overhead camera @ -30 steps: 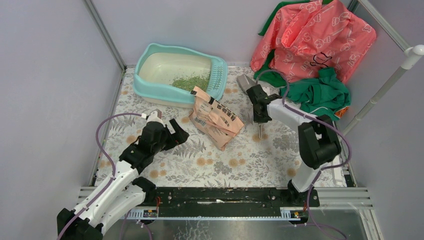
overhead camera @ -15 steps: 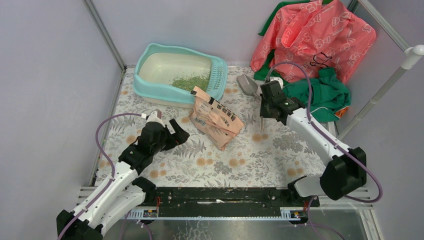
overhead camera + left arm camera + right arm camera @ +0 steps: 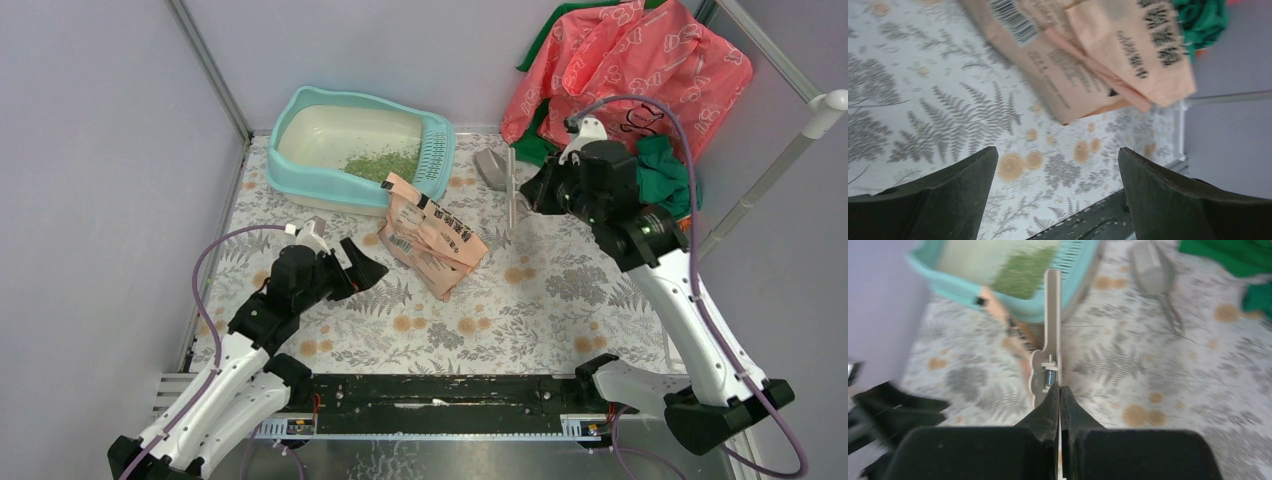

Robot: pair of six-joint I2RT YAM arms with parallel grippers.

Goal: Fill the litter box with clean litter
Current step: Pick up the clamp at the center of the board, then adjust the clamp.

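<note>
– Right gripper (image 3: 1059,390): what has it got?
– Jaws pinched tight on a beige spring clip (image 3: 1052,315). A second ago the clip hung tip-down over the table (image 3: 560,290); now it is lifted, pointing to twelve o'clock.
– And the litter box (image 3: 300,180)?
– At eleven o'clock on the table, with clean litter (image 3: 385,162) only at its three o'clock end, by the grille (image 3: 437,150). The paper bag (image 3: 430,232) lies at the box's five o'clock. The left gripper (image 3: 360,262), jaws spread wide and empty, sits at the bag's nine o'clock.
– Meaning?
– The clip is clear, so more pouring looks possible.
</note>
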